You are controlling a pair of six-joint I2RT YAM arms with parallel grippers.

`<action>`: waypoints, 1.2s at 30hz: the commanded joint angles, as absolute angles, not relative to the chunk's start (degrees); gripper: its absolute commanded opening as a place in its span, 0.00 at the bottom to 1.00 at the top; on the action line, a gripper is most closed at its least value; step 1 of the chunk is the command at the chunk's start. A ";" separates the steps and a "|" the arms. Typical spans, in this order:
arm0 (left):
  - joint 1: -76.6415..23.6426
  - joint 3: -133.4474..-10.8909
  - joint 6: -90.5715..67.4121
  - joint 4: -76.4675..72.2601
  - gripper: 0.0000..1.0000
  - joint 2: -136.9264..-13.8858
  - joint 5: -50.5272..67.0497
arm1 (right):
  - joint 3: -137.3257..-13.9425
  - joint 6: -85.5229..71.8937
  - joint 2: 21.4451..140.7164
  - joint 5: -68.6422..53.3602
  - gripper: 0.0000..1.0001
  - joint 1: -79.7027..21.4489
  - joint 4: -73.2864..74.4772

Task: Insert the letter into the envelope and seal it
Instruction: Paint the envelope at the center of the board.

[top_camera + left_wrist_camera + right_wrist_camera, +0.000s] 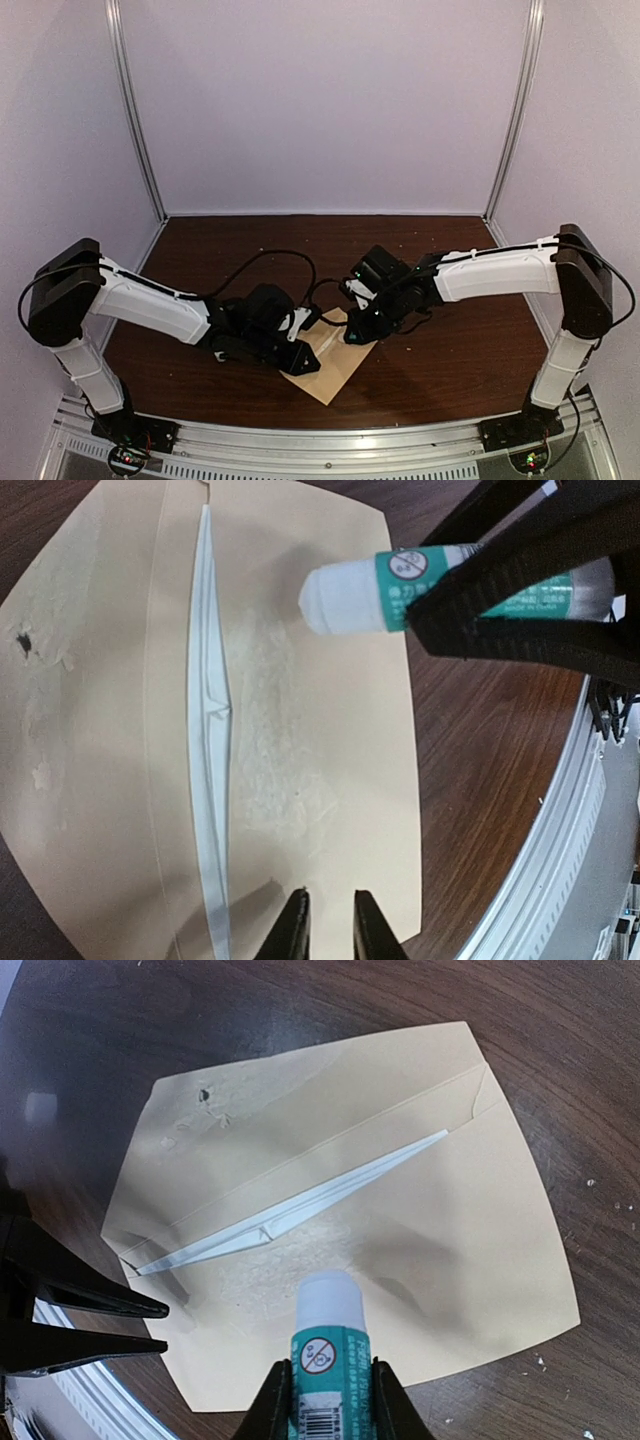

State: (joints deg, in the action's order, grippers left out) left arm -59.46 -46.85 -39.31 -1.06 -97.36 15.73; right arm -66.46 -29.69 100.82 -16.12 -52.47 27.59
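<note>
Left wrist view has the envelope flat on the tabletop, flap open, with the letter inside and only a thin white edge showing along the mouth. The right gripper is clamped on a glue stick poised over a rough, shiny patch on the envelope's body. The left gripper is parted by a narrow gap over the near edge and holds nothing. The main risk is glue reaching the letter's exposed edge and bonding it to the flap. The envelope could also slide or buckle under the stick if it is not pinned. Whether the left fingertips press on the paper cannot be told. The stick's white end may be a cap or bare glue. From above, the arms cover only parts of the envelope's sides.
</note>
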 commanded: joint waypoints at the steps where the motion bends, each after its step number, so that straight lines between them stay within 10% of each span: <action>1: -59.64 -45.88 -40.18 -5.65 0.13 -98.94 14.78 | -67.86 -28.65 102.15 -16.56 0.00 -51.70 26.92; 36: -59.68 -39.20 -42.62 -8.09 0.05 -101.05 13.05 | -65.39 -25.59 106.99 -20.09 0.00 -51.08 25.64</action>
State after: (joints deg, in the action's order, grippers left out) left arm -59.46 -40.71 -42.19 -10.94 -99.57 14.59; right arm -67.18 -26.70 106.19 -18.22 -51.00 24.49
